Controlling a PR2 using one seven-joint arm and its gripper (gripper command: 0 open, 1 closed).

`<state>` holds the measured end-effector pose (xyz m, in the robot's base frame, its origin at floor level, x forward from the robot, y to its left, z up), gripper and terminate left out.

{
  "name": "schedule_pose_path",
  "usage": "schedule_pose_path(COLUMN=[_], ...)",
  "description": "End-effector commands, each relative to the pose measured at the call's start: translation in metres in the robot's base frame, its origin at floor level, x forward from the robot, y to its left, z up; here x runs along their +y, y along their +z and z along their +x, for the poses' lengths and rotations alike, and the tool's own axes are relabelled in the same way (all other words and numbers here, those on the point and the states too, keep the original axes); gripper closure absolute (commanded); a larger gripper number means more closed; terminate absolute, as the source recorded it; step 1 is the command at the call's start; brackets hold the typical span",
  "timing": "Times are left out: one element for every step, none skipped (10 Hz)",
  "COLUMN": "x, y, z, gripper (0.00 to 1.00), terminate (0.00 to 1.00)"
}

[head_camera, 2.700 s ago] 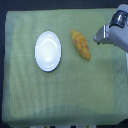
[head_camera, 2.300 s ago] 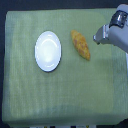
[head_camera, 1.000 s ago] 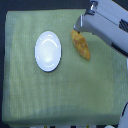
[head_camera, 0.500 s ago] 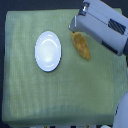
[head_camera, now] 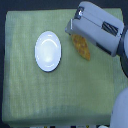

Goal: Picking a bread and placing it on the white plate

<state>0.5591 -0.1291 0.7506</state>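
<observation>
1. Robot arm's gripper point(head_camera: 75, 31) is now hanging over the bread's point(head_camera: 82, 47) top end; a moment ago it was off to the exterior view's right.
2. Bread is lying on green-clothed tabletop point(head_camera: 30, 90), just beside the white plate point(head_camera: 48, 51), on the exterior view's right, not touching.
3. Fingers hidden under arm housing; can't tell if spread or pinching.
4. Grasp probably starting; plate is sitting empty.
5. No readable writing or labels.

Golden-brown bread point(head_camera: 81, 46) lying flat, partly hidden, just beside empty white plate point(head_camera: 48, 51)
</observation>
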Motion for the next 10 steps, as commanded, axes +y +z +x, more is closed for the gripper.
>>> schedule_pose_path(x=[-0.014,-0.016,-0.020,-0.020,-0.018,-0.015,-0.014,-0.010,-0.006,-0.001], y=[-0.028,-0.029,-0.034,-0.039,-0.041,-0.040,-0.039,-0.035,-0.032,-0.030], z=[-0.013,-0.015,-0.021,-0.024,-0.026,-0.025,-0.025,-0.025,-0.025,-0.026], gripper=[0.00,0.00,0.00,0.00,0.00,0.00,0.00,1.00,1.00,1.00], terminate=[0.00,0.00,0.00,0.00,0.00,0.00,0.00,0.00,0.00,0.00])
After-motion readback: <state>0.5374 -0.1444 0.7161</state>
